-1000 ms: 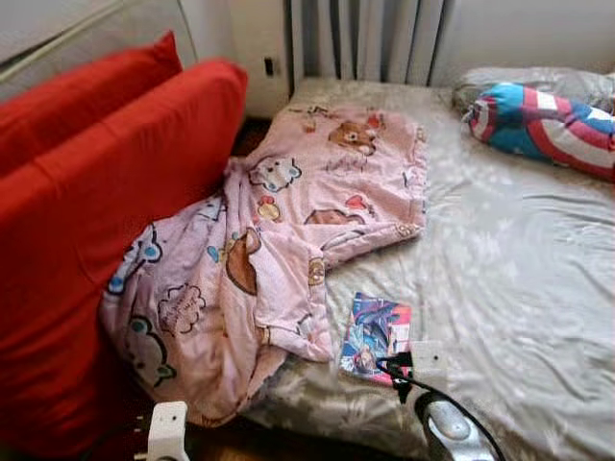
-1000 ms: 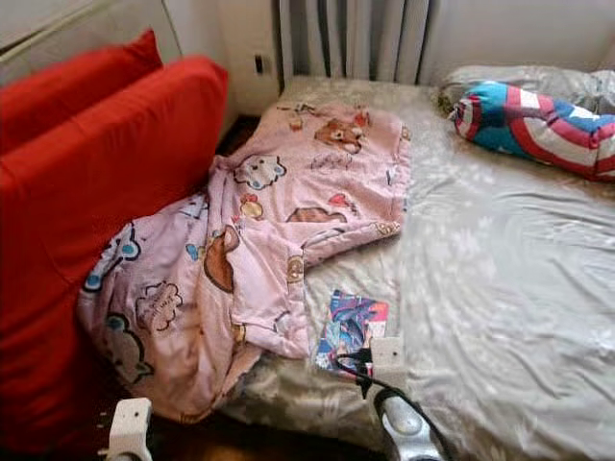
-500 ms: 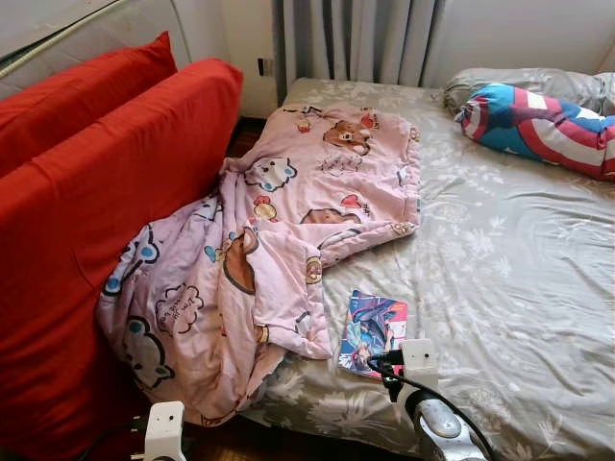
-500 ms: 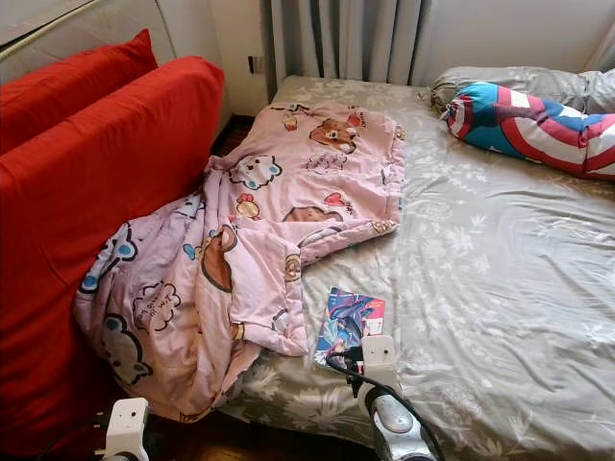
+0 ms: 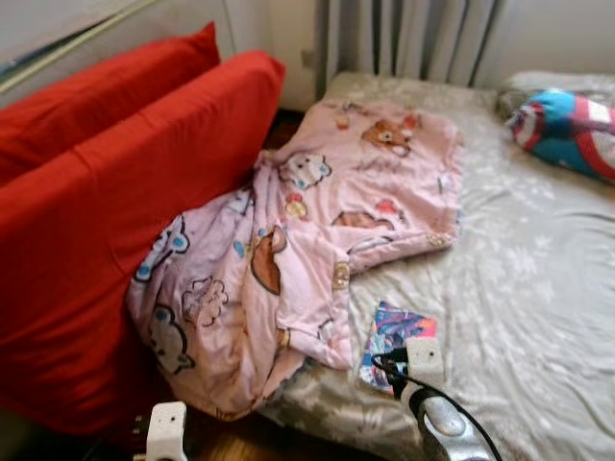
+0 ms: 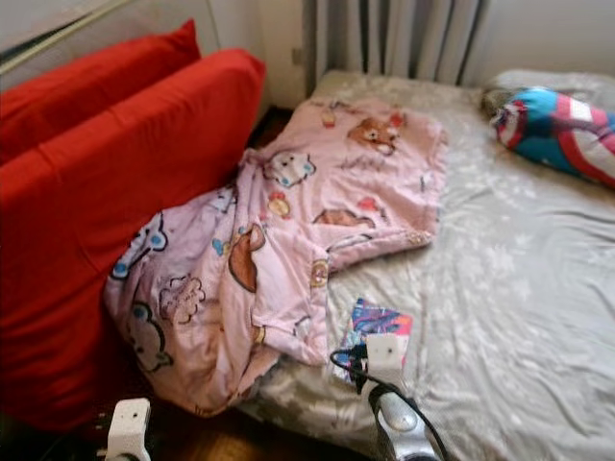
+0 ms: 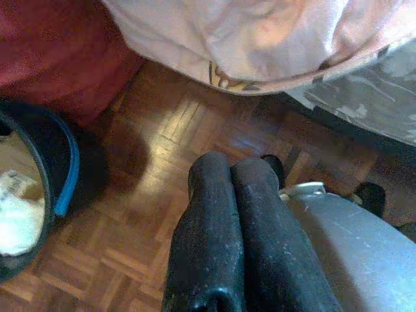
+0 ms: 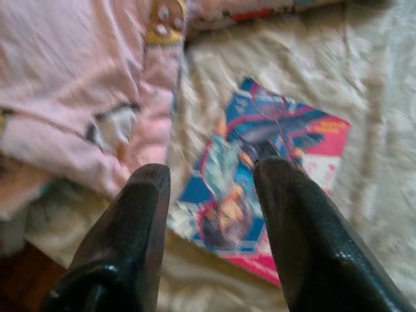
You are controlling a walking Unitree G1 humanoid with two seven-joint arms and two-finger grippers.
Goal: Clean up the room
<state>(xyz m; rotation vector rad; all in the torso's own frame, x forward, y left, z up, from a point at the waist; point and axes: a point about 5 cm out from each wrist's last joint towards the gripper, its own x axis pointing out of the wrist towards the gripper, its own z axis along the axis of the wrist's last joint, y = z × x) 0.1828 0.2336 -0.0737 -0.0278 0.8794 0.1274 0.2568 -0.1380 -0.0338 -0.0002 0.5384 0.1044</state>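
Right wrist view — colourful comic book (image 8: 260, 179)

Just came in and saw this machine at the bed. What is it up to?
The robot stands at the bed's edge. Its right gripper is open and hangs above a colourful booklet lying on the sheet beside a rumpled pink blanket, holding nothing yet. Its left gripper is shut and idle, low over the wood floor near a dark bin.
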